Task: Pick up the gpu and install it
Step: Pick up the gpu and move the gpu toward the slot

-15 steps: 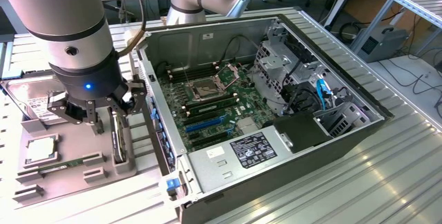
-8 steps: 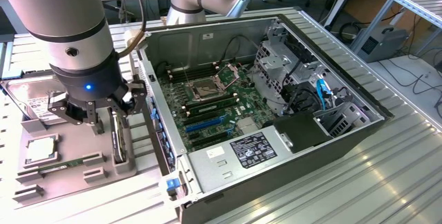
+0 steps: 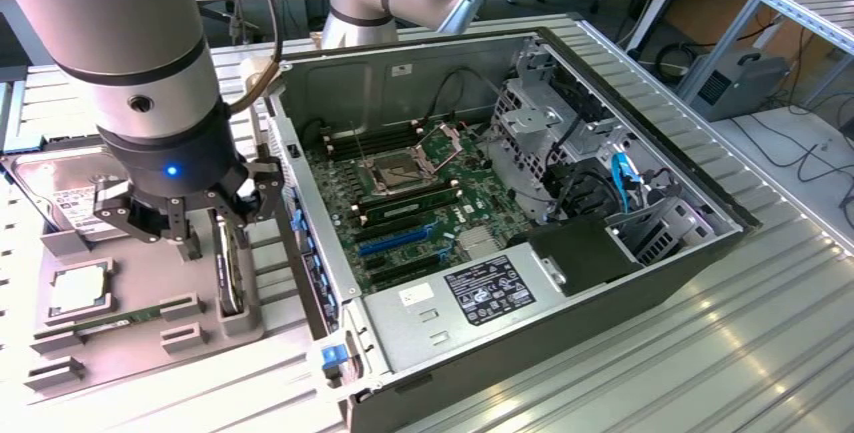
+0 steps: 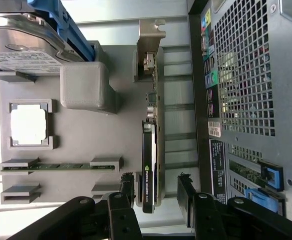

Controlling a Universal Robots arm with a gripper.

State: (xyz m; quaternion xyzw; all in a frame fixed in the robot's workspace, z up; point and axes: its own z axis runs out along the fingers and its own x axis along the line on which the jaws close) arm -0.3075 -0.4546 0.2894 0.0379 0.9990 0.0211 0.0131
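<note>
the gripper [image 3: 214, 238] [image 4: 156, 192] is hanging low over a grey tray [image 3: 134, 353] [image 4: 86, 135] that is sitting just beside the open computer case [image 3: 534, 203] [image 4: 245, 75] on the slatted metal table [image 3: 694, 353]. its two black fingers [image 4: 184, 192] are standing wide apart and gripping nothing. in the wrist view they are straddling one end of the gpu [image 3: 236, 273] [image 4: 150, 150], one finger on each side of the card, with a visible gap showing between each finger and the card's faces, so they are not touching it.

the gpu is standing on its long edge in a slot of the tray, along the side of the tray nearest the case. its black cooler end is lying between the fingers, and its silvery bracket [image 4: 149, 35] is pointing away from the gripper. the card is not yet sitting in the case.

the other parts are resting in their own tray pockets, apart from the fingers: a hard drive [image 3: 60, 193] [image 4: 21, 50], a square processor [image 3: 80, 288] [image 4: 30, 125] and a narrow green memory stick [image 3: 114, 320] [image 4: 56, 166]. in the exterior view the tray is lying at the left and the case at the right.
</note>
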